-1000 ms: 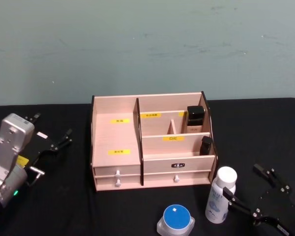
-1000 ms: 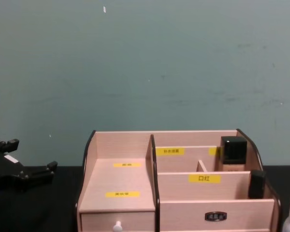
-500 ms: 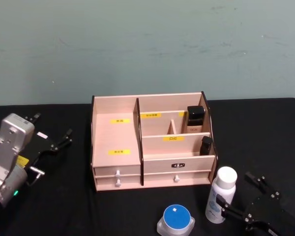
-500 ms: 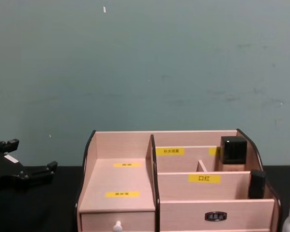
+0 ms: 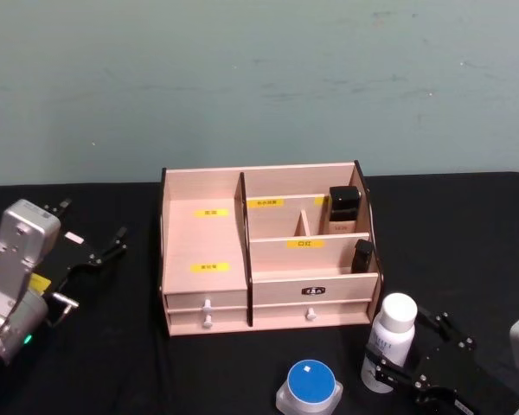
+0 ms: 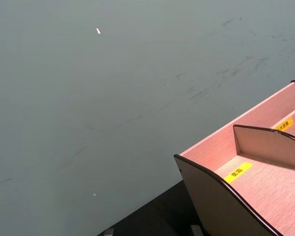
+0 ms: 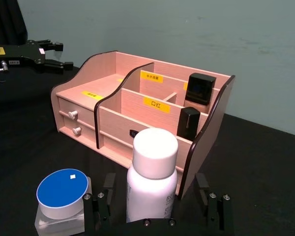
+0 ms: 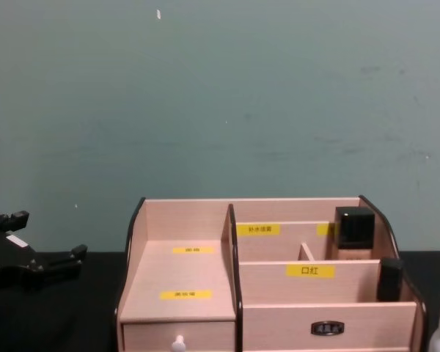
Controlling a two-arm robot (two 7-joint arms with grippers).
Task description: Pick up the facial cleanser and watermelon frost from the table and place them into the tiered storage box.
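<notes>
Right gripper [image 7: 157, 209] is set low at the front right, fingers spread either side of the upright facial cleanser bottle [image 7: 151, 177]; no contact is seen. The bottle is stood on the black table [image 5: 112, 363] just before the tiered storage box [image 5: 199, 242], with the blue-lidded jar [image 5: 310, 383] beside it. Left gripper [image 5: 93, 220] is parked at the left, fingers spread.

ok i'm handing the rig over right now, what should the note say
Right gripper: open, one finger on each side of the bottle, not closed on it.
Left gripper: open, parked at the left of the table, clear of the box.
The bottle stands upright on the table by the box's front right corner. The blue-lidded jar sits to its left, in front of the box.
Done: neither item is in the box yet.
Left: close on the bottle, put it in the box, then do the same with the jar.
</notes>
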